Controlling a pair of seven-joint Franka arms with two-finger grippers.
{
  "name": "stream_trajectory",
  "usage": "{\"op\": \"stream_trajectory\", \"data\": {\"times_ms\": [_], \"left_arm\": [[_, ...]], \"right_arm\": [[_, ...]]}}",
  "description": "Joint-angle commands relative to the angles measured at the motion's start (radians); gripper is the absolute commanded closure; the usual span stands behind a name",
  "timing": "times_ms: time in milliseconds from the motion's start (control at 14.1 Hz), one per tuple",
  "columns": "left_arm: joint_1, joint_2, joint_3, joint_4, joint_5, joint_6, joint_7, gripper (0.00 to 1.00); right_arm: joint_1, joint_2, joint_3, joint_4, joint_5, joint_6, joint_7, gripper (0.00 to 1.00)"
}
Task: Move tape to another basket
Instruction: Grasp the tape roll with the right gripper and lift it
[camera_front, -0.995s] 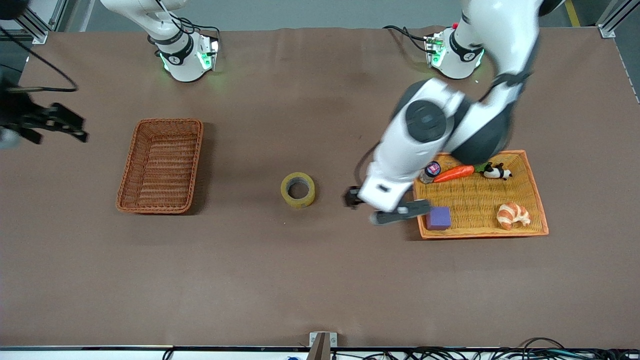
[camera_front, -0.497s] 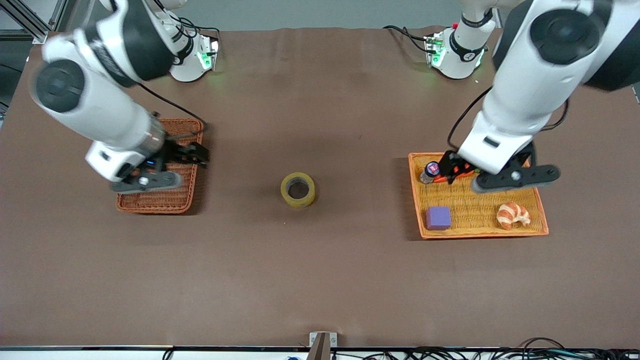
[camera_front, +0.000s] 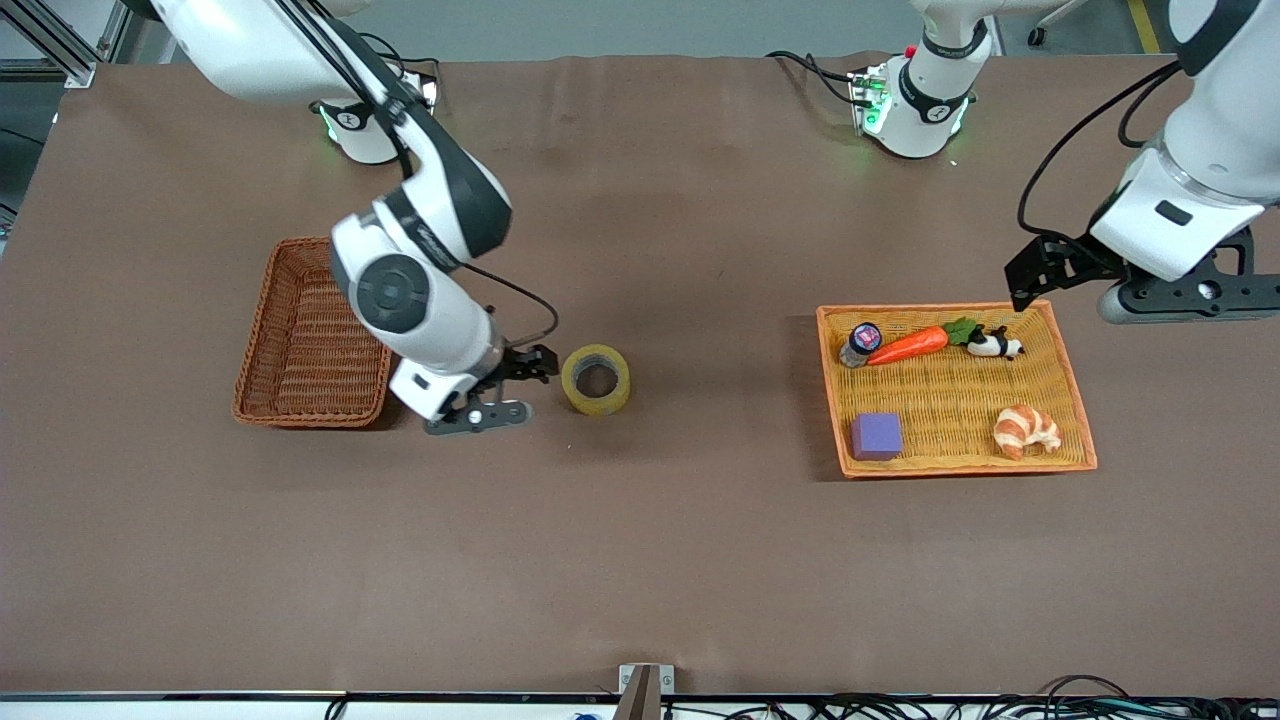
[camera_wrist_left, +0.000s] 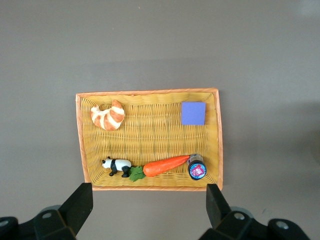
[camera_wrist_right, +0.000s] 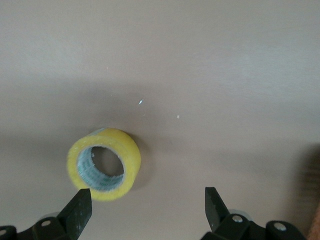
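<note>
Yellowish tape (camera_front: 596, 379): lies flat, hole upward, on the bare brown table (camera_front: 640, 560) about midway between the two end edges, well apart from every corner; in neither container yet.
Basket (camera_front: 318, 331): reddish-brown wicker, deep and empty, toward the right arm's end of the table, roughly level with the tape.
Right gripper (camera_front: 520, 378): well above the table, between the basket and the tape, just beside the roll; fingers spread wide in the right wrist view (camera_wrist_right: 145, 212), holding nothing. One fingertip (camera_wrist_right: 80, 210) overlaps the roll's rim in that view, so the roll is off-centre between the jaws.
Left gripper (camera_front: 1040, 270): waits in the air over the table by the tray's edge nearest the robots' bases, toward the left arm's end; its fingers stand apart (camera_wrist_left: 147, 207) and empty.
Orange-yellow tray (camera_front: 1075, 385): shallow, toward the left arm's end, with a carrot (camera_front: 908, 345), a panda figure (camera_front: 992, 344), a small bottle (camera_front: 860, 343), a purple block (camera_front: 876, 436) and a croissant (camera_front: 1026, 430).
Step in hand (a judgement): lining up to grasp the roll.
Doing it well: centre the jaws over the roll first. Either straddle the whole ring or put one finger down the grey core and pinch one wall. Descend straight so no fingertip lands on the rim and skids the roll. Close firmly and lift clear before crossing the basket's wall.
</note>
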Motion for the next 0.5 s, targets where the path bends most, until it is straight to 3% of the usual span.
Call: {"op": "stream_trajectory", "data": {"times_ms": [0, 426], "left_arm": [[0.004, -0.021, 0.0, -0.026, -0.021, 0.014, 0.015, 0.0], [0.006, -0.013, 0.002, -0.017, -0.01, 0.009, 0.018, 0.0]], "right_arm": [[0.038, 0.072, 0.006, 0.002, -0.069, 0.067, 0.067, 0.0], [0.084, 0.17, 0.008, -0.024, -0.174, 0.173, 0.136, 0.0]]}}
